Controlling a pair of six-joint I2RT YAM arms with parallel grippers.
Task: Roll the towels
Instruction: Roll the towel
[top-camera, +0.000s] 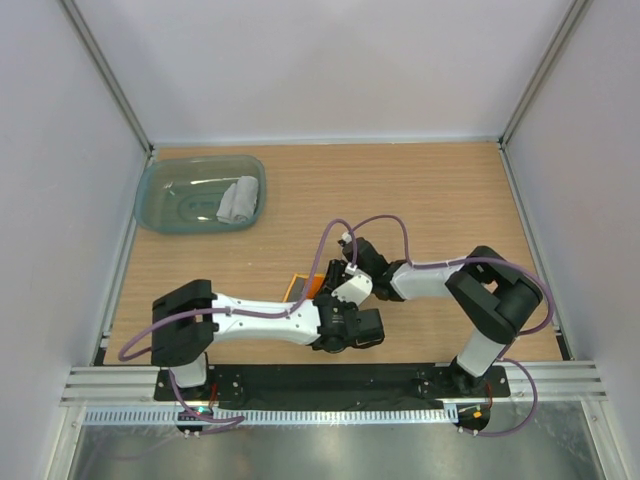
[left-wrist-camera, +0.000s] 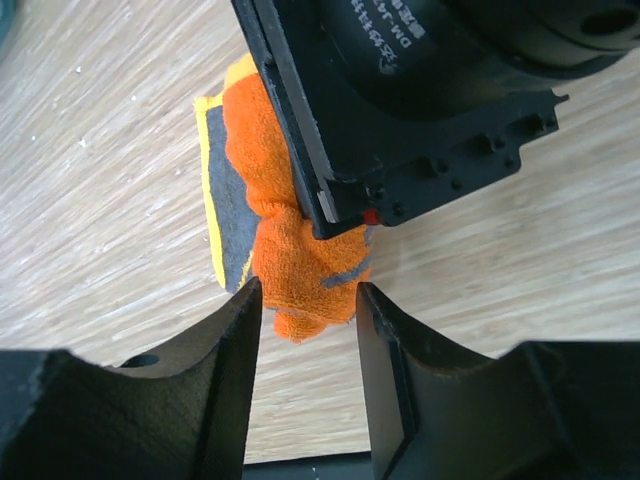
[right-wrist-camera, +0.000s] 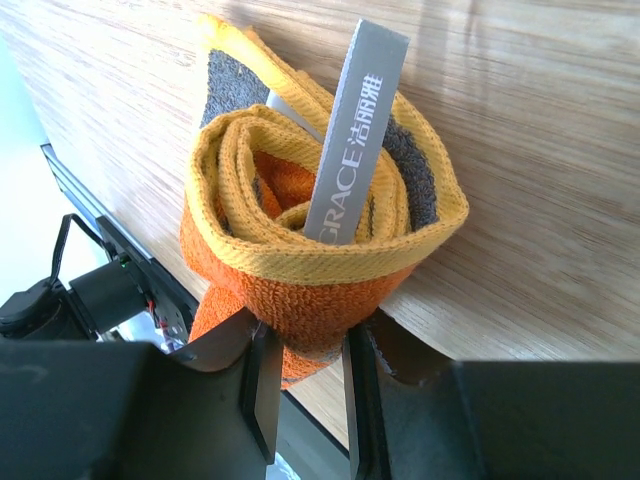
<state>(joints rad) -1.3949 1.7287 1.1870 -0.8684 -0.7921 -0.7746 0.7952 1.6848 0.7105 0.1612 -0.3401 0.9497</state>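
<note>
Right gripper (right-wrist-camera: 308, 375) fingers fill the bottom of its wrist view, pinched shut on the orange towel (right-wrist-camera: 320, 230) at the roll's lower edge. Towel is a short roll; its spiral end faces this lens, yellow binding outermost, grey face wound inside, a grey label strip (right-wrist-camera: 355, 130) poking out of the core. Left gripper (left-wrist-camera: 308, 330): jaws parted, held above 1 end of the roll, a sliver of wood showing between cloth and 1 finger, so no squeeze evident. From that side the roll's long axis runs up the frame away from the left fingertips, with a flat grey, yellow-edged flap lying on the wood alongside. Landmark: teal tub (top-camera: 160, 205), at the far left of the table (top-camera: 450, 190). Orange roll lies well apart from the tub, nearer the arm bases and to the tub's right, mostly hidden under both wrists from above. Grey towel (top-camera: 238, 200) is rolled and lies inside the tub, toward its right-hand end, long axis roughly far-to-near. Surface is pale wood grain; plain white walls (top-camera: 300, 60) on 3 sides, aluminium posts (top-camera: 110, 75) at the far corners.
</note>
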